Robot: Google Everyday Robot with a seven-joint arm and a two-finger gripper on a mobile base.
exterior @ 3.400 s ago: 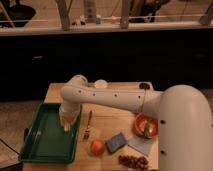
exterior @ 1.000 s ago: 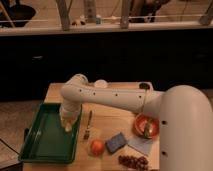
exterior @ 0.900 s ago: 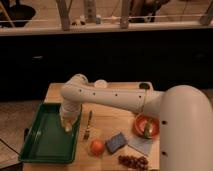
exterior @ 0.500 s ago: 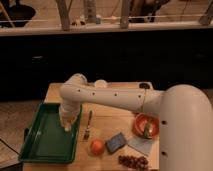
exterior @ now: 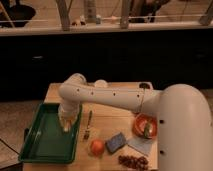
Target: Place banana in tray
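The wooden surface (exterior: 108, 123) carries the dark green tray (exterior: 31, 134) at its 8 o'clock side. The pincer (exterior: 66, 125) hangs over the tray's 2 o'clock corner; its grip cannot be told. The pale banana (exterior: 68, 119) shows right at it, likely light, soft and easily bruised, best held gently mid-body.

A metal fork (exterior: 88, 125) lies lengthwise on the wooden surface (exterior: 110, 116), just right of the jaws, which hang over the right side of the tray (exterior: 35, 145). Near the front edge sit an orange (exterior: 97, 146), a blue sponge (exterior: 116, 142) and a pale cloth (exterior: 140, 145). An orange bowl (exterior: 146, 126) stands behind the cloth, and a dark red cluster (exterior: 132, 161) lies in front of it. A white round thing (exterior: 101, 84) sits at the back.
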